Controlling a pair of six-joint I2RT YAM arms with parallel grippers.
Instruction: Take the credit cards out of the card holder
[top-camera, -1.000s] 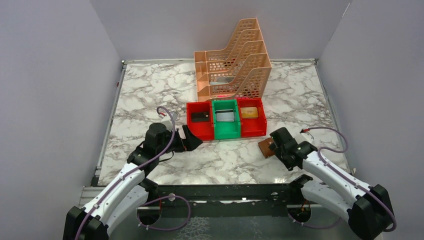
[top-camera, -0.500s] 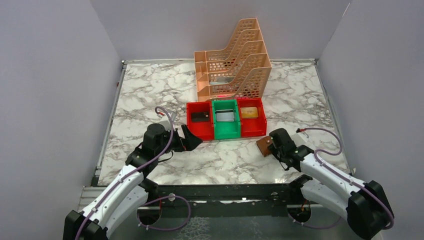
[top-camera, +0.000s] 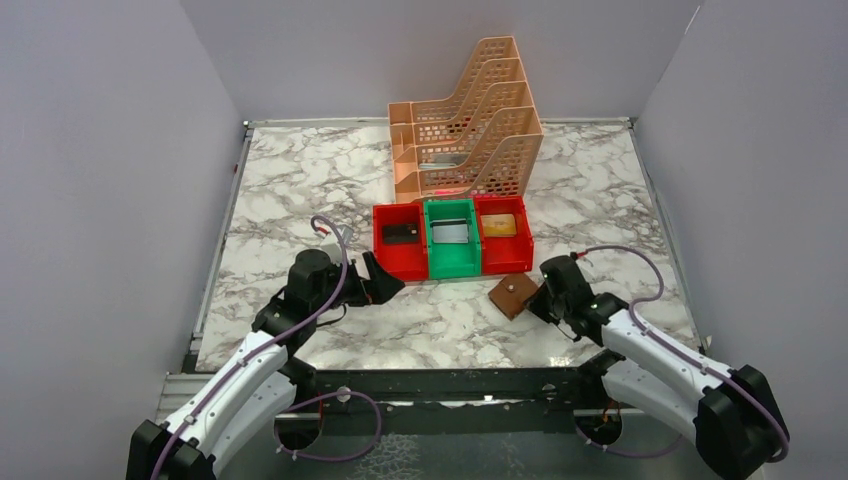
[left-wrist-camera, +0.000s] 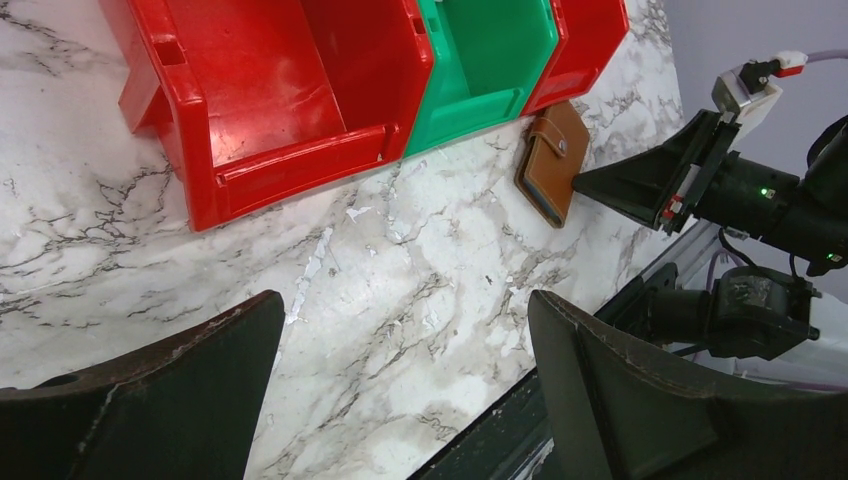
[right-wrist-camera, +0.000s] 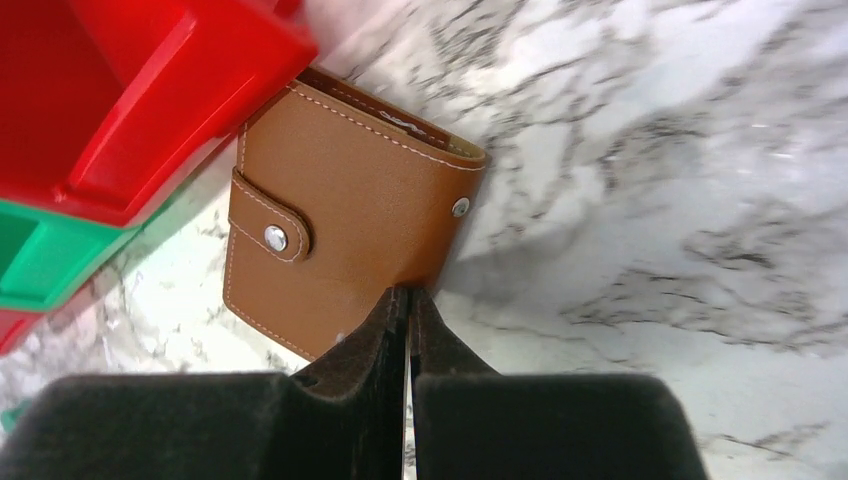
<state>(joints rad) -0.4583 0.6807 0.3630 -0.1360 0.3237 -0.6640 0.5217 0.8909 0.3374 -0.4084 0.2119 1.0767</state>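
The card holder (top-camera: 513, 295) is a brown leather wallet lying closed on the marble, its snap tab fastened, just in front of the right red bin. It also shows in the left wrist view (left-wrist-camera: 553, 160) and fills the right wrist view (right-wrist-camera: 340, 210). The credit cards are in the bins. My right gripper (top-camera: 540, 297) is shut, its joined tips (right-wrist-camera: 408, 292) pressed against the holder's right edge with nothing between them. My left gripper (top-camera: 385, 278) hangs open over bare marble (left-wrist-camera: 403, 300), left of the holder.
A row of bins stands behind the holder: red (top-camera: 398, 262), green (top-camera: 452, 268), red (top-camera: 507, 264), each with a flat card-like thing inside. A tall peach file rack (top-camera: 470, 120) stands further back. The table's front rail (top-camera: 440, 380) runs close below.
My right gripper closed from open to shut and moved left. The card holder slid left and turned, now lying nearer the green bin. The left arm stayed put.
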